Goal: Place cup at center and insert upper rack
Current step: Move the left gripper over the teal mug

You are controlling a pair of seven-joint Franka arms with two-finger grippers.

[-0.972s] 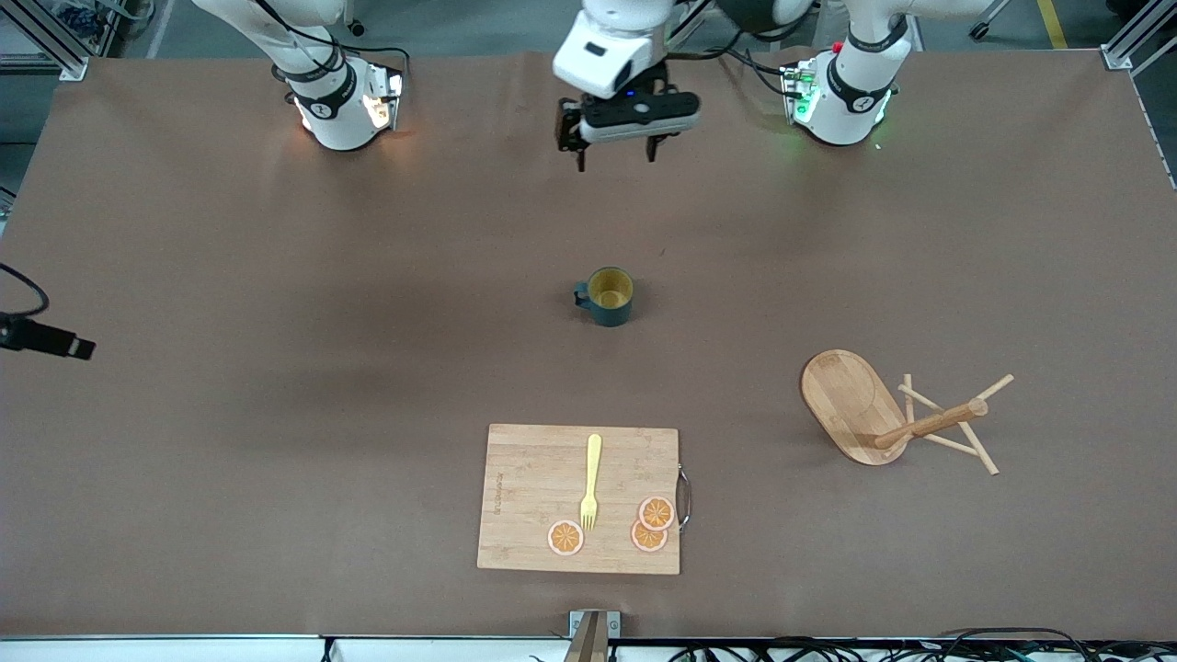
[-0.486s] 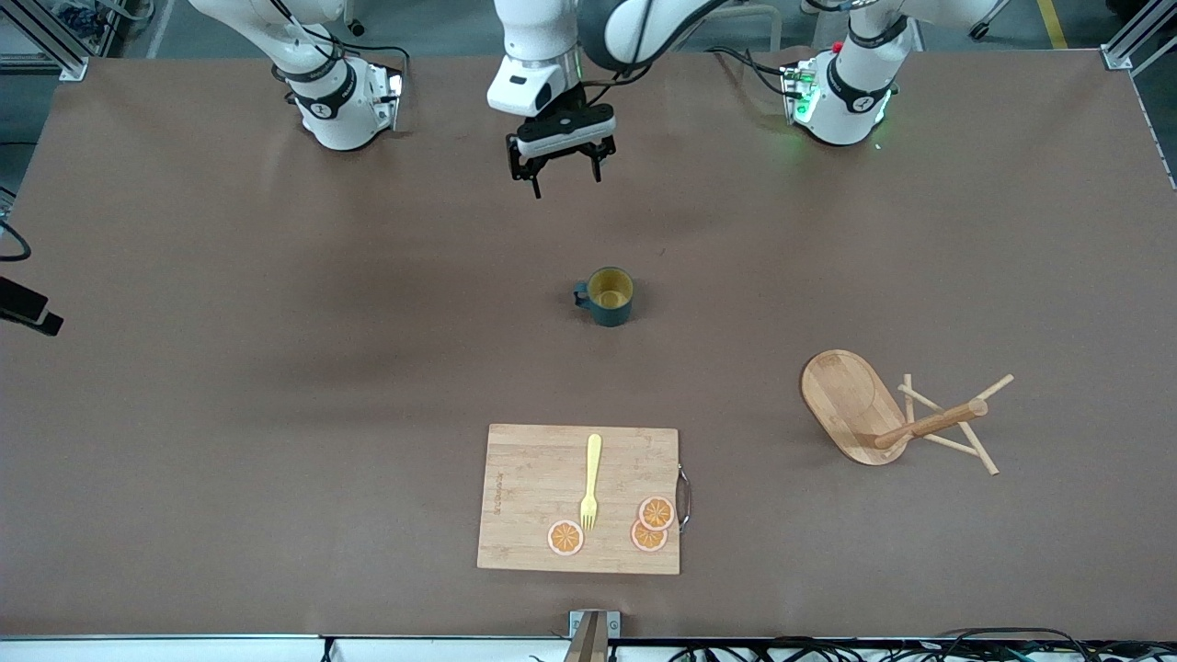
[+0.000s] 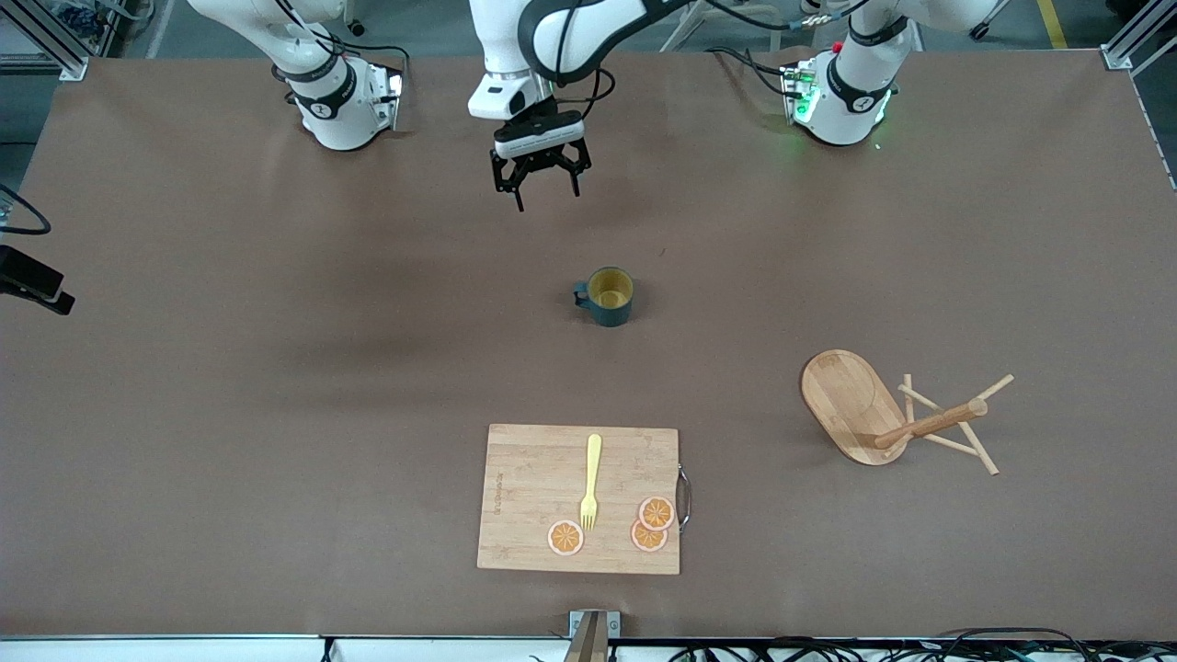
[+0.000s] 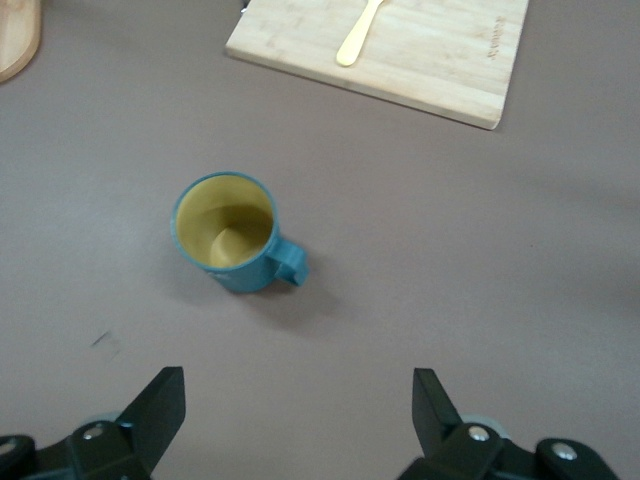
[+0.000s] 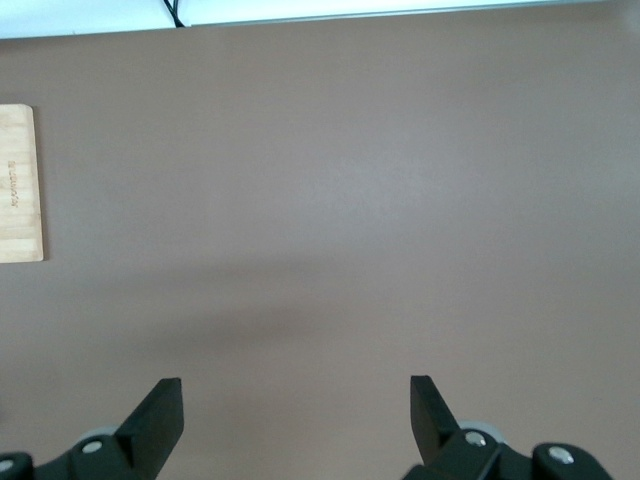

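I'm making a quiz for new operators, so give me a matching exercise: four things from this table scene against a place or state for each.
Things:
1. cup
2. upper rack
3. fork
4. left gripper

Places or states:
A. lying tipped on its side
B. open, up in the air over bare table
C. standing upright, mid-table
D. lying on the cutting board

Pairs: 1-C, 2-A, 3-D, 4-B

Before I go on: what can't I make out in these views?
- Dark teal mug: far side hidden in the front view.
- Light wooden mug tree: the left wrist view's edge cuts off all but its base.
- Right pincer: open in its wrist view, mostly past the front view's edge.
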